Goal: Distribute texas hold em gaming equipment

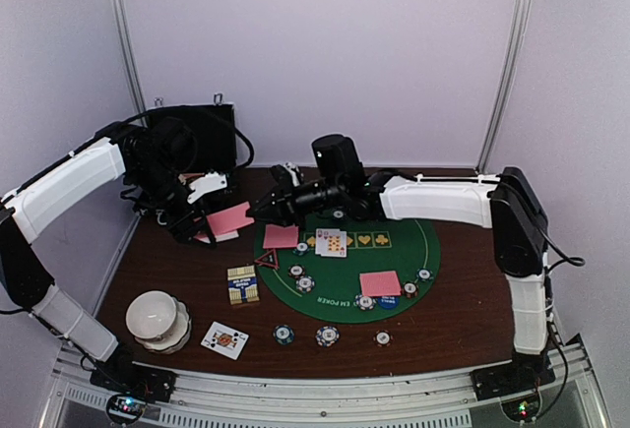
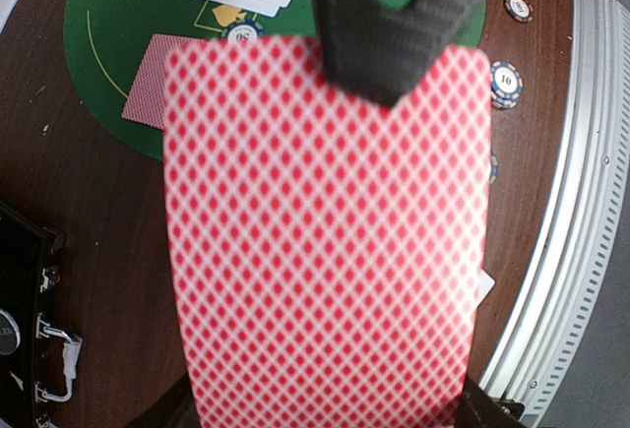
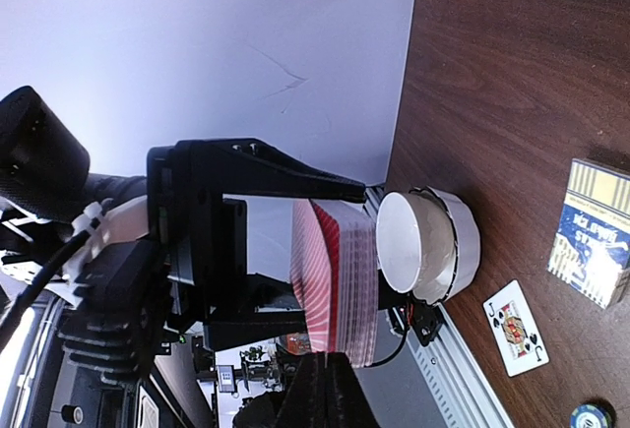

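Pink diamond-lattice card backs fill the left wrist view. A stack of pink-backed playing cards (image 2: 325, 241) is held above the dark brown wood-grain table (image 1: 463, 300), over its far left part. The stack is clamped flat between the black jaws of the left gripper (image 3: 295, 251), and its layered edges are seen from the right wrist. The right gripper (image 3: 325, 379) is closed, its woven-textured dark fingertips (image 2: 389, 44) pressed together on the stack's free edge. Whether one card or several are pinched cannot be told.

A round green felt mat (image 1: 413, 246) lies at the table's centre. On it are laid overlapping face-up cards (image 1: 330, 241), a face-down pink card (image 1: 281, 236) at the left and a second face-down pink card (image 1: 380, 282) toward the right. Small round striped poker chips (image 1: 305, 283) are dotted along the near rim and on the bare wood in front. A red-black triangle marker (image 1: 267, 259) sits at the mat's left edge.

Near the front left are seen a white domed bowl stack (image 1: 156, 318), a blue and gold rectangular card box (image 1: 243, 284) and a face-up jack (image 1: 224, 339). A black hinged case (image 1: 217, 133) stands behind the left arm.
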Action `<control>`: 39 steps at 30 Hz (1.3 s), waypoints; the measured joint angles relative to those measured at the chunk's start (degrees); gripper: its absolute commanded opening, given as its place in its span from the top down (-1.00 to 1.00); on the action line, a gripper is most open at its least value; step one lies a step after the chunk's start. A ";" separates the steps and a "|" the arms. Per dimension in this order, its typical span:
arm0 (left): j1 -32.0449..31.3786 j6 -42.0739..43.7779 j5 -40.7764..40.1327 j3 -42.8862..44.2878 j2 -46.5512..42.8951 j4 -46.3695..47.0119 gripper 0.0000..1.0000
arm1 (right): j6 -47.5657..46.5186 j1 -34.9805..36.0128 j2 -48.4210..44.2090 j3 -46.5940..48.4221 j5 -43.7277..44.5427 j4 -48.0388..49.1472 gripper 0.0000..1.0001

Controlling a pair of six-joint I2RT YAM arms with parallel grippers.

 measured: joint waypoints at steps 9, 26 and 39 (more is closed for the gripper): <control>0.00 0.00 -1.42 -0.02 0.00 -0.07 1.00 | -9.16 -7.85 -7.34 -3.56 -1.53 -10.34 1.00; 0.00 0.00 -2.03 -0.26 0.00 -0.04 1.00 | -55.36 -16.26 -10.36 7.85 30.23 -59.47 1.00; 0.00 0.00 -2.16 -0.55 -0.09 -0.07 1.00 | -100.69 2.36 -4.68 -9.38 85.00 -36.65 1.00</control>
